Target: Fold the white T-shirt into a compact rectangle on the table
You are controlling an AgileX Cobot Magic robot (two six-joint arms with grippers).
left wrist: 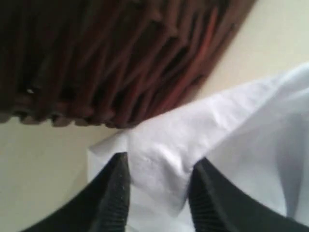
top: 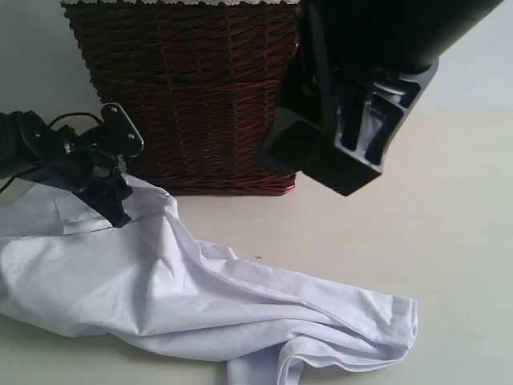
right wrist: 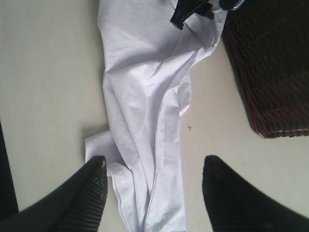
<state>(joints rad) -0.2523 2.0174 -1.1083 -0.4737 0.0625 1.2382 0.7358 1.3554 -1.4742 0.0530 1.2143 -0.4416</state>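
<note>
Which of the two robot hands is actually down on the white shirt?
The left gripper, its fingers straddling the white T-shirt beside the wicker basket; the right gripper hangs above, fingers apart.

We see the white T-shirt as plain white, its folds shaded bluish grey. The table is pale cream, marked by one tiny dark speck. The wicker basket is dark brown with reddish woven strands. The left gripper and right gripper are black.
</note>
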